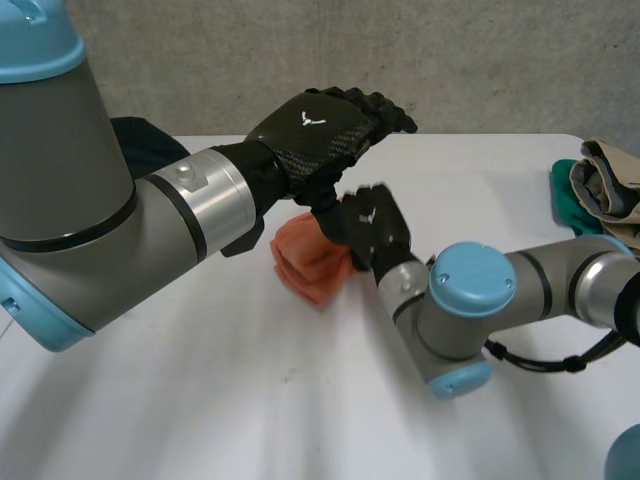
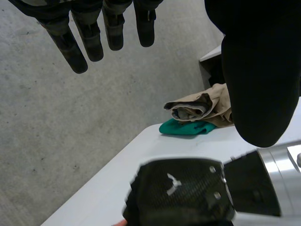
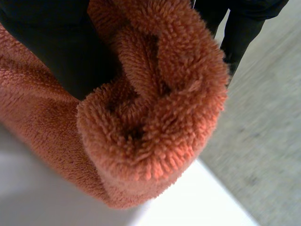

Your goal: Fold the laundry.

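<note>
Orange towel (image 1: 305,262): bunched on surface (image 1: 200,400) centre.
Right hand (image 1: 375,232): fingers (image 3: 240,33) pinching a towel fold.
Left hand (image 1: 320,125): fingers (image 2: 84,40) straight, holding nothing, above towel.
Advice: flatten bunch before creasing; keep edges aligned.

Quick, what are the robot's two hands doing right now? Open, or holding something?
Left hand: open, holding nothing.
Right hand: shut on the orange towel.

No readable words — white winged emblem on left hand (image 1: 313,120), right hand (image 2: 173,182)
</note>
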Robot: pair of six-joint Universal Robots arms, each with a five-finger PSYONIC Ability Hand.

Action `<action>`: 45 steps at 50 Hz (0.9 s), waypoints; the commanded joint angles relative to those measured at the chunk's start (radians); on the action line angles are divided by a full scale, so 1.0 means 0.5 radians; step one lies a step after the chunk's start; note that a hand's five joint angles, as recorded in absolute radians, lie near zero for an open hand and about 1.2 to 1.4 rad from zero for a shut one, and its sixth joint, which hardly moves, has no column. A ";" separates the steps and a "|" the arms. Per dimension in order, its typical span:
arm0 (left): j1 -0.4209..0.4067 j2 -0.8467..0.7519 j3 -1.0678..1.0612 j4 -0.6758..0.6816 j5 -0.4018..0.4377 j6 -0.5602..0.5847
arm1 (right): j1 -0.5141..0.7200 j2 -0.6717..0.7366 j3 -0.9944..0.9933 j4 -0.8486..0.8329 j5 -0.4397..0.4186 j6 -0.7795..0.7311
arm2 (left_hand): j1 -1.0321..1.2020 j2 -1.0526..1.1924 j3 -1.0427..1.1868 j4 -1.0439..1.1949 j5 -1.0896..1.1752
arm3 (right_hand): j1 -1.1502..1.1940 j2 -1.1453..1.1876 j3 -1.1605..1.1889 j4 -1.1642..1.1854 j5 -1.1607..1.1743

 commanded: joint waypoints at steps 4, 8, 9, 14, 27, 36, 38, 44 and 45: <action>0.037 0.066 0.080 0.003 -0.009 -0.012 | -0.199 -0.153 -0.353 -0.259 0.016 0.129 | -0.088 -0.063 -0.080 -0.053 -0.091 | 0.701 0.482 0.465 0.415 0.587; 0.043 0.119 0.110 0.003 -0.009 -0.027 | -0.392 -0.202 -0.574 -0.229 0.053 0.212 | -0.088 -0.063 -0.080 -0.053 -0.091 | 0.701 0.482 0.465 0.415 0.587; 0.043 0.131 0.113 0.003 -0.009 -0.030 | -0.438 -0.217 -0.611 -0.219 0.065 0.239 | -0.088 -0.063 -0.080 -0.053 -0.091 | 0.701 0.482 0.465 0.415 0.587; 0.053 0.183 0.104 0.003 -0.009 -0.061 | -0.812 -0.306 -0.756 -0.201 0.090 0.475 | -0.088 -0.063 -0.080 -0.053 -0.091 | 0.701 0.482 0.465 0.415 0.587; 0.031 0.168 0.043 0.012 0.000 -0.085 | -1.626 0.000 -0.765 -0.400 -0.422 0.819 | -0.088 -0.063 -0.080 -0.053 -0.091 | 0.701 0.482 0.465 0.415 0.587; 0.004 0.116 -0.031 0.092 -0.009 -0.088 | -1.960 0.408 -0.609 -0.639 -0.818 0.752 | -0.088 -0.063 -0.080 -0.053 -0.091 | 0.701 0.482 0.465 0.415 0.587; 0.007 0.113 -0.058 0.113 -0.009 -0.088 | -2.034 0.408 -0.499 -0.707 -0.888 0.703 | -0.088 -0.063 -0.080 -0.053 -0.091 | 0.701 0.482 0.465 0.415 0.587; 0.004 0.106 -0.065 0.129 -0.006 -0.088 | -2.092 0.316 -0.287 -0.872 -1.024 0.736 | -0.088 -0.063 -0.080 -0.053 -0.091 | 0.701 0.482 0.465 0.415 0.587; 0.004 0.106 -0.065 0.126 -0.006 -0.088 | -2.092 0.298 -0.262 -0.894 -1.042 0.749 | -0.088 -0.063 -0.080 -0.053 -0.091 | 0.701 0.482 0.465 0.415 0.587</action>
